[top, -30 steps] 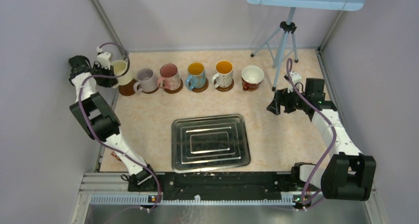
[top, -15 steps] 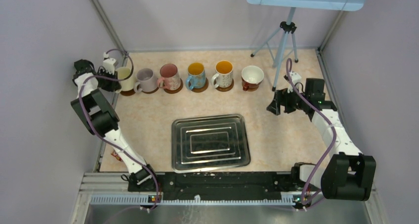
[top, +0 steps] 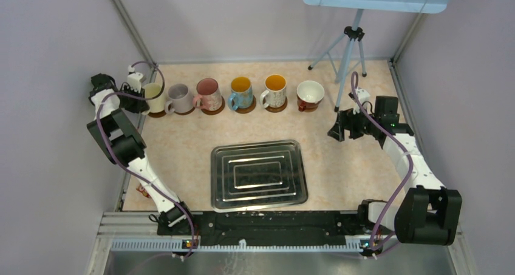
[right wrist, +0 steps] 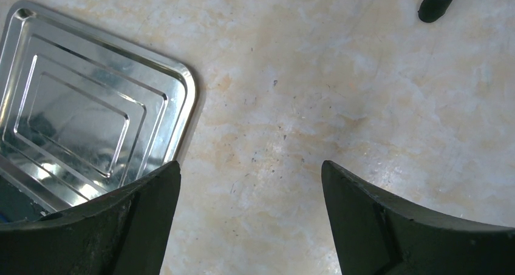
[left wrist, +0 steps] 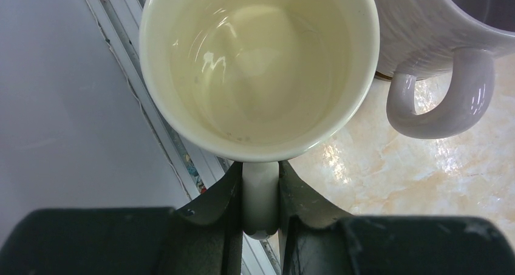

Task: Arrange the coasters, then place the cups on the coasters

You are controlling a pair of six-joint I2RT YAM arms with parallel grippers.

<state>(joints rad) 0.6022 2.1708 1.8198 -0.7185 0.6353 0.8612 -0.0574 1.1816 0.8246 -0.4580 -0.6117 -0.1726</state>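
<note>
The cream mug (left wrist: 258, 62) is the one in play: it stands upright straight ahead of the left gripper (left wrist: 261, 178), whose fingers (left wrist: 228, 196) are clenched on its handle (left wrist: 261, 211) from both sides. Makes sense to me, since the body looks too wide for those jaws and a handle grip stops the mug from spinning. From above, the mug is at the far-left end of the row, and a dark coaster (top: 157, 113) peeks out under its near side. I'd guess it's down on the coaster or just over it, but I can't tell which because the wrist view hides the base. Just off the gripper's right side in the wrist view, the lilac mug (left wrist: 437, 38) nearly touches the cream one, so opening up and backing straight out looks like the safe exit. On the gripper's other side it's tight, with the rail (left wrist: 182, 153) and then the wall (left wrist: 61, 93). The rest of the row runs away from the gripper out to the red mug (top: 310, 95), and those all look parked on coasters. The right gripper (right wrist: 250, 184) hangs wide open with nothing in it, over bare table (right wrist: 364, 105), with the tray (right wrist: 91, 105) off to its left. Probably it's just waiting out of the way.
</note>
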